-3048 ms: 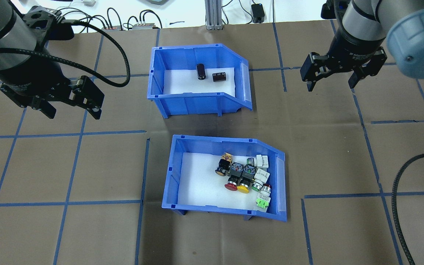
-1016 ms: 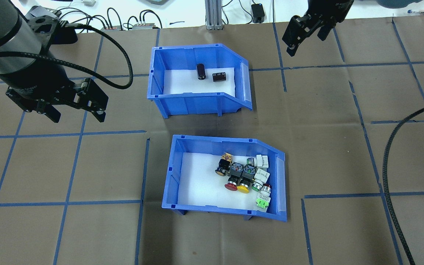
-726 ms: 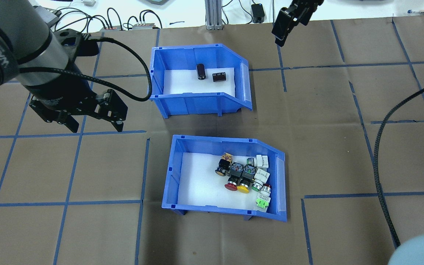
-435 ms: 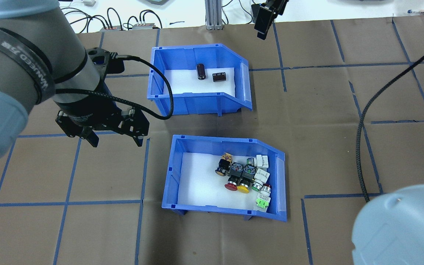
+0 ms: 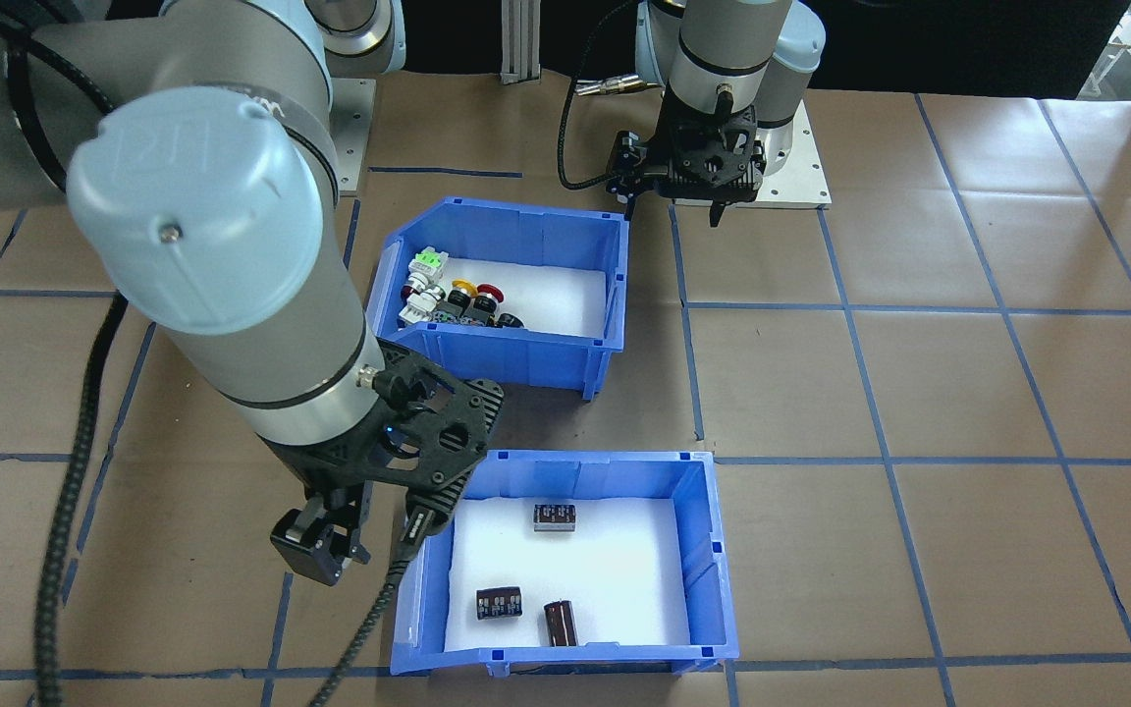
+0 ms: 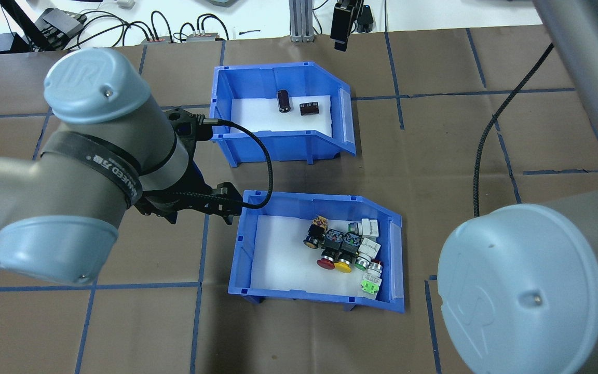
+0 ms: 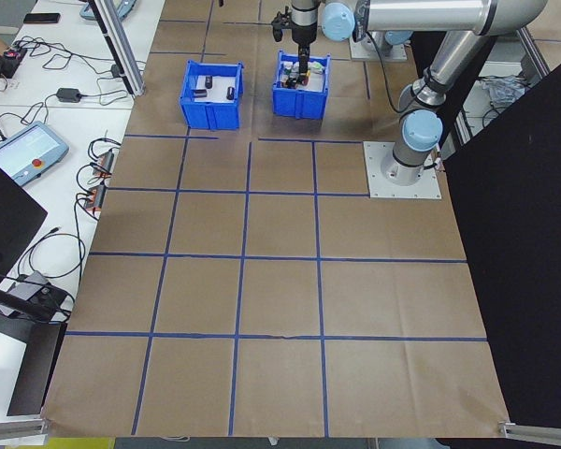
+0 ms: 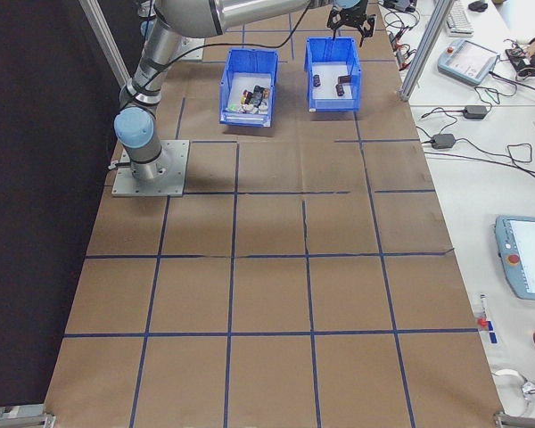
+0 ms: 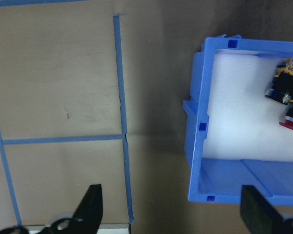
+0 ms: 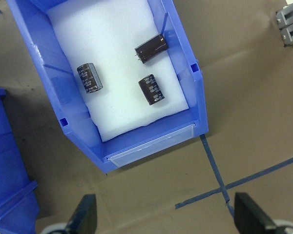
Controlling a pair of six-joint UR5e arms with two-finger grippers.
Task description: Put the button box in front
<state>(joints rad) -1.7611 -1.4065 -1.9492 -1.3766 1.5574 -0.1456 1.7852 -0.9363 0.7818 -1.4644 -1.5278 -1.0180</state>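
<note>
Blue button box [image 6: 317,301]: lower centre of the overhead frame, on the brown paper table [image 6: 486,145]; white foam floor, with the push buttons [image 6: 343,246] bunched toward its right end
Buttons: red, yellow and green caps on black and white bodies, lying touching one another
Second blue bin [image 6: 278,145]: upper centre of the overhead frame, a narrow gap away from the button box, holding a few dark cylindrical parts [image 10: 151,88]
Left gripper [image 6: 195,208]: just beside the button box's left wall, middle left of the overhead frame; fingers spread wide and holding nothing; in the wrist view one fingertip [image 9: 90,207] hangs over bare paper and the other over the box's corner, touching neither
Right gripper [image 5: 364,530]: lower left of the front-facing frame, beside the second bin's end; fingers parted wide, empty, with paper showing between them in the wrist view
Table: brown paper marked with blue tape lines [image 6: 143,285]
</note>
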